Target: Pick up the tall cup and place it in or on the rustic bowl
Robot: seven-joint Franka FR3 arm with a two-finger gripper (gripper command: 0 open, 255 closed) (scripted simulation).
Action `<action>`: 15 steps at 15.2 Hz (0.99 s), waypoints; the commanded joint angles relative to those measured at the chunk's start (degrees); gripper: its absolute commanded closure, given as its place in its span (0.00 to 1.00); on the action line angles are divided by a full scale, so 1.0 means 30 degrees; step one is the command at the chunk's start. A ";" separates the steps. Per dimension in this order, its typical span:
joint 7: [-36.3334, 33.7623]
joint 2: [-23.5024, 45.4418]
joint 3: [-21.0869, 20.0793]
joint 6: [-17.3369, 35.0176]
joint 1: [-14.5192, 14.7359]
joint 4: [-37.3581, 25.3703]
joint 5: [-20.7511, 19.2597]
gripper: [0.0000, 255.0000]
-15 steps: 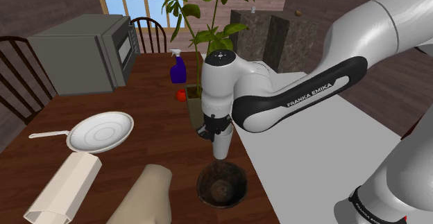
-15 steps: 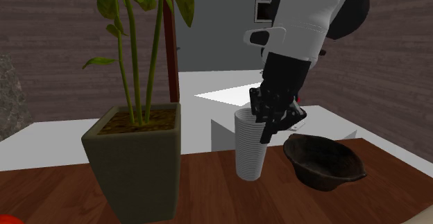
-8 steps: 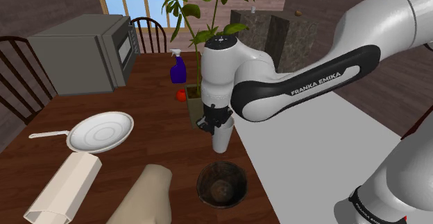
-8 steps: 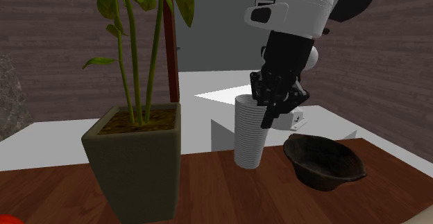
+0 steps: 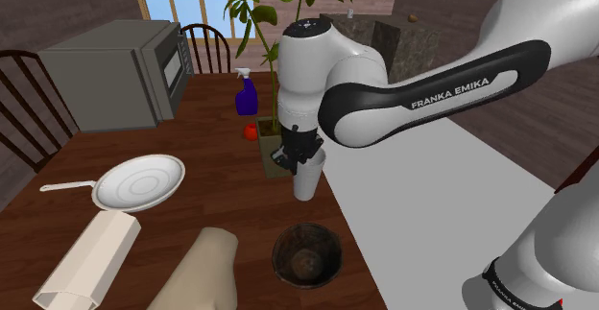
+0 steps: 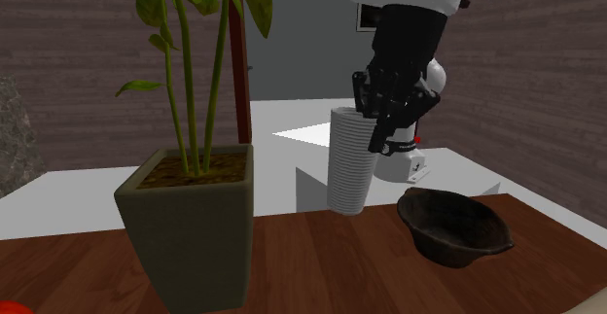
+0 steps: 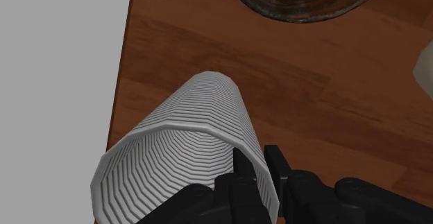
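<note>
**Q:** A wood-walled dining room and a dark wooden worktop (image 5: 202, 212) below the window. Where is the tall cup (image 6: 350, 161)?

**A:** It hangs roughly upright, clear of the worktop and above the edge that borders the pale grey surface. That puts it between the potted plant (image 6: 190, 215) and the rustic bowl (image 5: 307, 255), which rests by the same edge. The jaws pinch the cup's rim wall, one finger (image 7: 243, 188) inside the mouth and the other outside.

**Q:** What is the step in hand?

**A:** Carrying, by the look of it. To do it well, the cup should travel along that edge until its base is over the bowl's middle and above the bowl's rim. Then it should go straight down before the jaws spread. A rim pinch lets a tall cup swing, so a slow, level move seems wise.

**Q:** And the arm (image 5: 384, 116)?

**A:** It extends across the grey surface with the forearm roughly level. The wrist is turned straight down above the cup.
</note>
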State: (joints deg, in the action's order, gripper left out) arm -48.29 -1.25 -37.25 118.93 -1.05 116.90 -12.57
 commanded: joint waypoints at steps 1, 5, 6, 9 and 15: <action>0.0247 -0.0271 0.0023 -0.0510 -0.0009 -0.0324 0.0254 1.00; 0.0590 -0.0563 0.0062 -0.1455 -0.0016 -0.1079 0.0545 1.00; 0.0668 -0.0623 0.0072 -0.1694 -0.0018 -0.1279 0.0606 1.00; 0.0883 -0.0774 0.0097 -0.2417 -0.0023 -0.1905 0.0762 1.00; 0.1237 -0.0939 0.0131 -0.3889 -0.0032 -0.3281 0.0960 1.00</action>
State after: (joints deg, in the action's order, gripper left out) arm -44.60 -4.19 -36.81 107.93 -1.17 107.79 -9.65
